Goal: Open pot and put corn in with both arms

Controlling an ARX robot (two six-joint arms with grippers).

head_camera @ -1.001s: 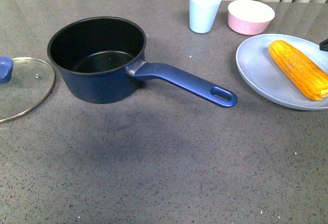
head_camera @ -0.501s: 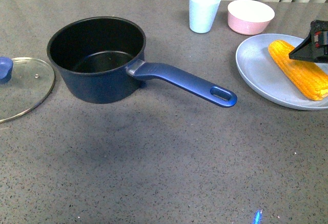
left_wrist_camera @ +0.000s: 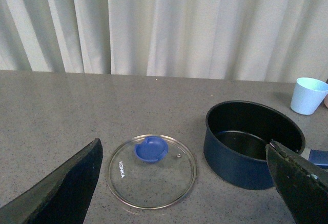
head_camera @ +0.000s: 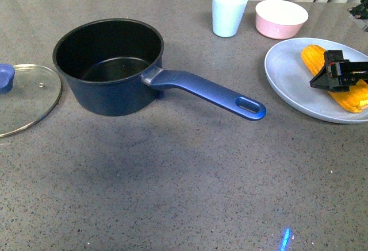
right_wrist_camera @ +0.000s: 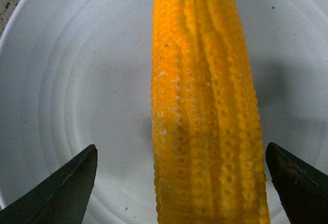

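The dark blue pot (head_camera: pixel 109 67) stands open at the left of the table, its long handle (head_camera: pixel 207 93) pointing right. Its glass lid (head_camera: pixel 23 96) with a blue knob lies flat on the table left of the pot; the left wrist view also shows this lid (left_wrist_camera: pixel 152 170) and the pot (left_wrist_camera: pixel 253 142). The yellow-orange corn (head_camera: pixel 313 56) lies on a pale blue plate (head_camera: pixel 287 73) at the right. My right gripper (head_camera: pixel 336 78) hovers over the corn, open, its jaws on either side of the cob (right_wrist_camera: pixel 205 116). My left gripper (left_wrist_camera: pixel 184 193) is open above the lid, holding nothing.
A light blue cup (head_camera: pixel 229 12) and a small pink bowl (head_camera: pixel 281 18) stand at the back, between pot and plate. Pale curtains hang behind the table's far edge.
My right gripper has come in from the right edge and moved left and down over the corn. Pot, lid and corn have not moved.
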